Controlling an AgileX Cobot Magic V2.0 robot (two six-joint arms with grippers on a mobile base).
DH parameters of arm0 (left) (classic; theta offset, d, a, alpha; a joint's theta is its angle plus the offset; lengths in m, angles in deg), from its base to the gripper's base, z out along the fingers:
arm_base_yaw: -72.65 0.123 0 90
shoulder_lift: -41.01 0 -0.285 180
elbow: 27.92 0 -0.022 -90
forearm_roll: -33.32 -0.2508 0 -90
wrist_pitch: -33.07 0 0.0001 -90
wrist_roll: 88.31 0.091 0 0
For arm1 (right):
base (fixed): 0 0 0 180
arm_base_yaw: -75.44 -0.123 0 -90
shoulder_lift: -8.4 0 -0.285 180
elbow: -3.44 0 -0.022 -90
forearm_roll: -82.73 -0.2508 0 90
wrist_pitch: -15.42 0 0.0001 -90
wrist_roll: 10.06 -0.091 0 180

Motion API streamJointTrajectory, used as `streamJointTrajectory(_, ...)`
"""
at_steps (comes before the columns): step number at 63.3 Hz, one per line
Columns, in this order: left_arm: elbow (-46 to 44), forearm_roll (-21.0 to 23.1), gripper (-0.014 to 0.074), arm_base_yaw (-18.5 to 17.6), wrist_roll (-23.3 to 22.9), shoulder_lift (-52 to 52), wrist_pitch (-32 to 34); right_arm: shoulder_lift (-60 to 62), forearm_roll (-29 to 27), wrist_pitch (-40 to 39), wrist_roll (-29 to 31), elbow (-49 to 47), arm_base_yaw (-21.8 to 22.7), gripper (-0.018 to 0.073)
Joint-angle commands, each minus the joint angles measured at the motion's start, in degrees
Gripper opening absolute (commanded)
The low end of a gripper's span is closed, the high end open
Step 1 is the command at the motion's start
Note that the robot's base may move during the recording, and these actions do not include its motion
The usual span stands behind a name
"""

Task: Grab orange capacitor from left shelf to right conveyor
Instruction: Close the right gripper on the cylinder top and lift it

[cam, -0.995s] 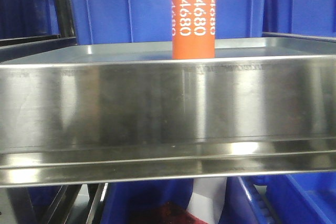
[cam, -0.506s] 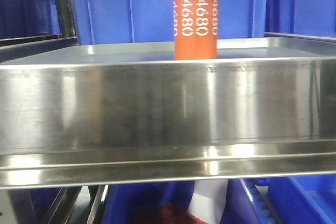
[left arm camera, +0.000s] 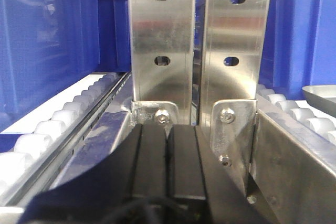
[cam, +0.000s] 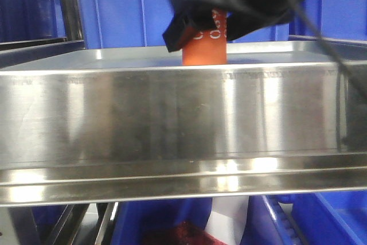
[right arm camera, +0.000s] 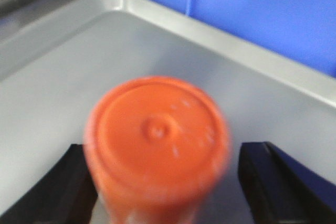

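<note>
The orange capacitor (cam: 205, 49) stands upright on the left shelf (cam: 172, 119), behind its tall steel front lip. My right gripper (cam: 209, 20) has come down over the capacitor's top and hides the upper half. In the right wrist view the capacitor's round top (right arm camera: 157, 135) sits between the two black fingers (right arm camera: 265, 182) of the right gripper (right arm camera: 168, 184), which is open, with a gap showing on the right side. My left gripper (left arm camera: 167, 156) is shut and empty, facing steel uprights. The right conveyor is out of view.
Blue crates (cam: 126, 10) stand behind the shelf, with a dark upright (cam: 66, 4) at the left. The shelf's raised rim (right arm camera: 236, 45) runs just behind the capacitor. The left wrist view shows steel posts (left arm camera: 160, 40), white rollers (left arm camera: 52, 124) and a small silver tray (left arm camera: 321, 94).
My right gripper has entered from the upper right and dropped over the top of the capacitor, which was fully visible before. The capacitor still stands on the shelf.
</note>
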Motion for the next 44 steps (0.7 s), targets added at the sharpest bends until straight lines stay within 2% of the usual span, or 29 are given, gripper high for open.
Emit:
streamJointTrajectory(1, -0.4, 0.3, -0.0105, -0.4, 0.0, -0.6, 4.8, 1.2, 0.7, -6.8, 0.0, -2.2, -0.1, 0.0222)
streamJointTrajectory(4, -0.4, 0.3, -0.0105, -0.4, 0.0, -0.6, 4.8, 1.2, 0.7, -6.9, 0.0, -2.2, -0.1, 0.0044)
streamJointTrajectory(5, -0.4, 0.3, -0.0105, -0.4, 0.0, -0.6, 4.8, 1.2, 0.6, -6.9, -0.1, -2.2, -0.1, 0.0018)
streamJointTrajectory(8, -0.4, 0.3, -0.0105, -0.4, 0.0, -0.6, 4.8, 1.2, 0.6, -7.4, -0.1, -2.2, -0.1, 0.0091)
streamJointTrajectory(10, -0.4, 0.3, -0.0105, -0.4, 0.0, -0.6, 4.8, 1.2, 0.6, -7.6, -0.1, -2.2, 0.0, 0.0102)
streamJointTrajectory(19, -0.4, 0.3, -0.0105, -0.4, 0.0, -0.6, 4.8, 2.9, 0.6, -5.2, -0.1, -2.2, -0.1, 0.0043)
streamJointTrajectory(27, -0.4, 0.3, -0.0105, -0.4, 0.0, -0.6, 4.8, 7.5, 0.6, 0.9, -0.1, -2.0, -0.3, 0.0055)
streamJointTrajectory(34, -0.4, 0.3, -0.0105, -0.4, 0.0, -0.6, 4.8, 14.6, 0.6, 6.5, -0.1, -0.9, -0.3, 0.0055)
streamJointTrajectory(44, -0.4, 0.3, -0.0105, -0.4, 0.0, -0.6, 4.8, 27.0, 1.1, 8.6, -0.1, 3.3, -0.3, 0.0055)
